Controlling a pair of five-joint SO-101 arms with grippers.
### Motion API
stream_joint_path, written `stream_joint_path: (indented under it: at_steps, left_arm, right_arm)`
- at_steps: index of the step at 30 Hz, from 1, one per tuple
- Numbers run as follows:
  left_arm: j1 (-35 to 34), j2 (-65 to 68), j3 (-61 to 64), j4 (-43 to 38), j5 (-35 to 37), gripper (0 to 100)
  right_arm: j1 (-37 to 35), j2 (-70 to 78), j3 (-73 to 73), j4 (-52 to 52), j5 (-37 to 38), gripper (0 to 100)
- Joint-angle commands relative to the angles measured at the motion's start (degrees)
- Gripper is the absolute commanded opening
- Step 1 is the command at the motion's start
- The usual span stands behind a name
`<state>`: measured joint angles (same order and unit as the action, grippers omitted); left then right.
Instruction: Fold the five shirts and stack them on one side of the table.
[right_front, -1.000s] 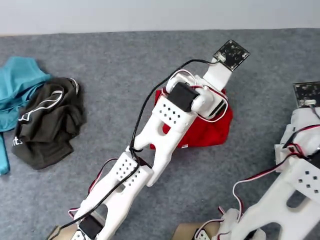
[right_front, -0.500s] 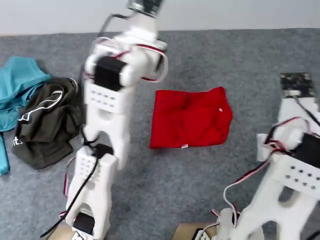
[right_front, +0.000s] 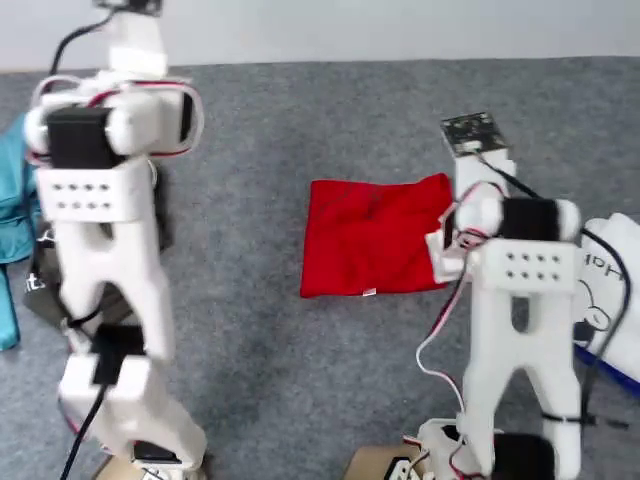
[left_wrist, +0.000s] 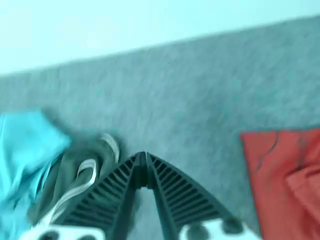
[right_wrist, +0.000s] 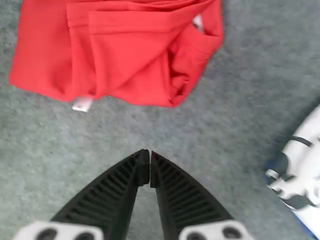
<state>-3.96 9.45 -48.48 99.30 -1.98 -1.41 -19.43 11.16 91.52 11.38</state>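
Teal shirt (right_front: 10, 210) lies bunched at 9 o'clock on the table (right_front: 300, 130), and the dark shirt (left_wrist: 57, 180) is heaped right beside it, touching it. Neither one is folded yet. The left arm (right_front: 100, 200) was over the red shirt a second ago. Now it has swung away to 9 o'clock and hangs above that messy pile. The left gripper (left_wrist: 145, 172) has its fingers pressed together with nothing in them.

The red shirt (right_front: 370, 240) rests in the middle of the table, folded into a rough, uneven packet, and it has not moved. So that fold looks done.

The right arm (right_front: 520, 290) was out at 3 o'clock and has come in. The right gripper (right_wrist: 149, 167) is just beside the red shirt, near its 4 o'clock corner, fingers together and empty. A white shirt (right_front: 610, 290) lies at 4 o'clock by the table edge.

I think the right arm may slide the red shirt to one side, and the left arm may take the dark shirt.
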Motion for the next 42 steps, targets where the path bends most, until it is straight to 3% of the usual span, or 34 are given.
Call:
stream_joint_path:
  at_steps: [1,7,15,26,39,42]
  left_arm:
    - [-3.34,-9.85,11.74,1.23,-0.62,1]
    - [-10.02,-17.05,23.25,1.14,-0.79,1]
    - [-17.67,-20.57,30.37,1.14,-3.52,1]
    - [-22.33,-20.84,31.78,1.14,-6.95,1]
    - [-23.3,-20.48,31.78,1.14,-7.21,1]
    - [-23.3,-20.57,31.78,1.14,-7.21,1]
  right_arm:
    - [-3.56,3.3,-0.79,-2.33,-4.04,0.9]
    - [-9.89,8.75,-2.02,-3.12,-9.23,1.7]
    - [-17.1,22.29,-11.69,-3.12,-10.11,19.5]
    - [-20.44,42.07,-30.07,-2.59,-9.67,19.6]
    - [-20.26,54.46,-37.89,-3.03,-4.13,19.4]
    - [-19.74,55.34,-37.89,-3.03,-2.46,13.8]
